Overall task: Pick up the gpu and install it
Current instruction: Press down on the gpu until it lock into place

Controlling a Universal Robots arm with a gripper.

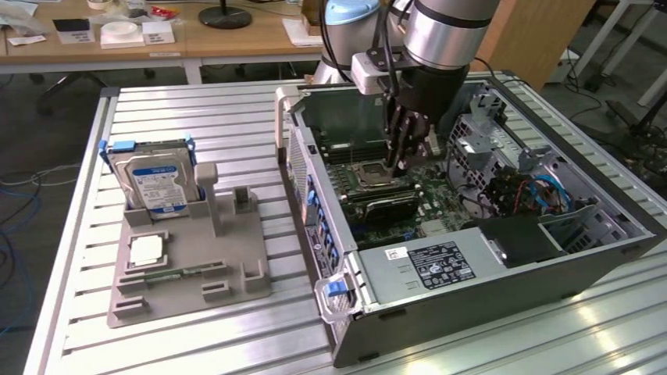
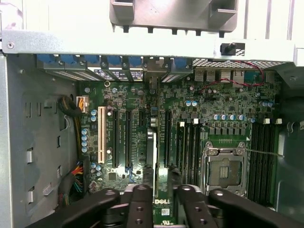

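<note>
Even, bright overhead light fills the room. Glare streaks the ribbed metal desk (image 1: 187,117) near its front right corner. The computer case (image 1: 583,262) shades its interior; in the wrist view, close tool fingers (image 2: 140,209) blur.

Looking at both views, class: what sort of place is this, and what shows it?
Probably a robotics lab bench for computer assembly: an open computer case on a slatted metal table, a hard drive in a grey fixture, office desks behind.

Slatted metal counter (image 1: 208,101) carries open computer case (image 1: 469,273) directly below end effector (image 1: 401,166); grey holder tray (image 1: 187,273) sits well apart, beside case.
</note>
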